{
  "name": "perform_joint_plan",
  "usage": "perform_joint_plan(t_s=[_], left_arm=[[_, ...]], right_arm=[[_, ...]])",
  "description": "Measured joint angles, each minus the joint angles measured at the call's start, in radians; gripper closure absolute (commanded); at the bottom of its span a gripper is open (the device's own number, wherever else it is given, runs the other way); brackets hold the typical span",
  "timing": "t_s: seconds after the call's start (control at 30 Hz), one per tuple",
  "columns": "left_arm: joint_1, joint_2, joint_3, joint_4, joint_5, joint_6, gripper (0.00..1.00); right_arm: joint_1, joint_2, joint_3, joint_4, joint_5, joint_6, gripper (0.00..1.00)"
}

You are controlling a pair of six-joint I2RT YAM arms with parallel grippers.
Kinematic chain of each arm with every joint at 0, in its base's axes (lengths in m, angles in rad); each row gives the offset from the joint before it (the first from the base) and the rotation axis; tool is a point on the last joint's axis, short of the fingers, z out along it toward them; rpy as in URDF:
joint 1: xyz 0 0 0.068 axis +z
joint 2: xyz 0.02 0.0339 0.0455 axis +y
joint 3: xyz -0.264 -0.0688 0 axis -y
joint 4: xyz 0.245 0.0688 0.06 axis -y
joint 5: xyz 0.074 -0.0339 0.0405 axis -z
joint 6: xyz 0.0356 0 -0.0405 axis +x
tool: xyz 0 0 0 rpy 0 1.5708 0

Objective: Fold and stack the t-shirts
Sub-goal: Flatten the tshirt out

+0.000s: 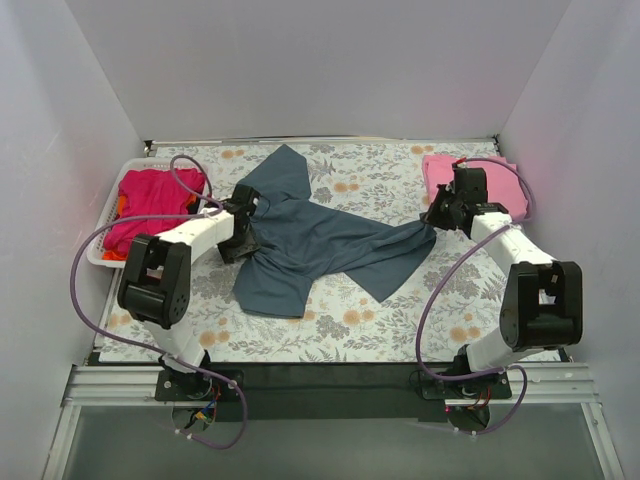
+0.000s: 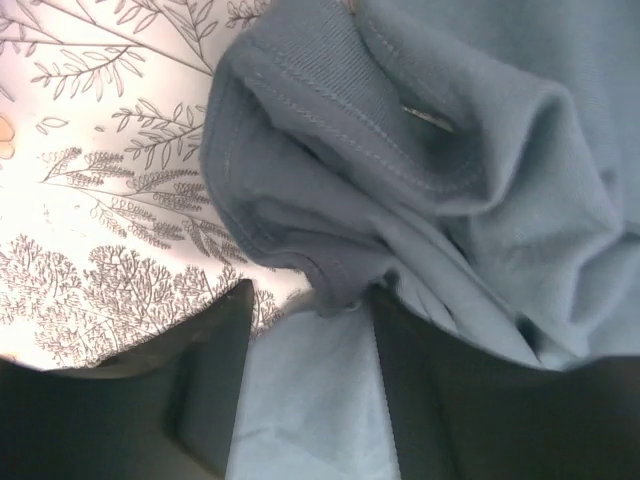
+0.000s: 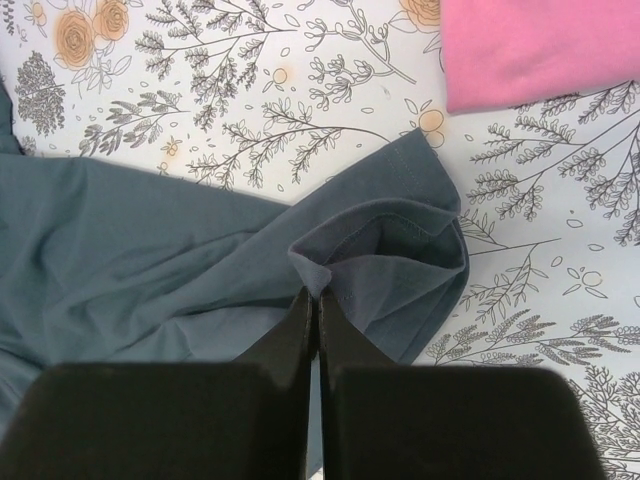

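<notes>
- Sitting at the far left edge of the floral-printed table [image 1: 400,315], a white plastic slotted basket [image 1: 97,256] held a crumpled magenta cloth t-shirt [image 1: 150,205]. An orange-red cloth t-shirt [image 1: 121,204] showed at the magenta one's left side.
- Just right of the basket, the left pincer [image 1: 243,222] [image 2: 310,300] hung low over the collar end of a dark slate blue-grey cloth t-shirt [image 1: 320,245] [image 2: 480,180] [image 3: 150,250]. Its fingers [image 2: 210,380] stood apart, open. A stitched collar fold was bunched just ahead of the tips, and more of the cloth lay in the gap.
- The dark slate blue-grey cloth t-shirt lay unfolded and rumpled across the middle of the table. One sleeve pointed toward the far edge, the other pointed toward the near edge, and a long twisted stretch ran off to the right.
- At the end of that stretch, the right pincer [image 1: 437,218] [image 3: 316,295] was closed, pinching a small peak of the shirt's hemmed edge between its tips.
- Beside it, near the far right corner, a folded light pink cloth t-shirt [image 1: 438,172] [image 3: 540,50] lay flat on the table, close to the slate shirt's edge but not touching it.
</notes>
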Motion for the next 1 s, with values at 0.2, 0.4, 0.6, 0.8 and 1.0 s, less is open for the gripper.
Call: perform_joint_plan(t_s=[0.2,0.4,0.6,0.8,1.0], left_arm=[[-0.006,-0.164,-0.085,-0.054,0.025,-0.032,0.46],[-0.032,-0.28,-0.204,-0.113,0.084,-0.082,0.48],[-0.085,-0.281,-0.245,-0.159,0.124,-0.134,0.47],[-0.14,-0.292,-0.281,-0.214,0.136,-0.189,0.47],[-0.157,-0.329,-0.29,-0.258,0.13,-0.22,0.48]], right_arm=[[-0.002,-0.029,-0.005,0.003,0.002,-0.018,0.99],[-0.003,-0.05,-0.045,0.002,-0.001,-0.02,0.99],[-0.003,-0.062,-0.053,-0.001,-0.002,-0.022,0.99],[-0.004,-0.078,-0.056,0.002,-0.005,-0.023,0.99],[-0.005,-0.078,-0.069,-0.001,-0.016,-0.025,0.99]])
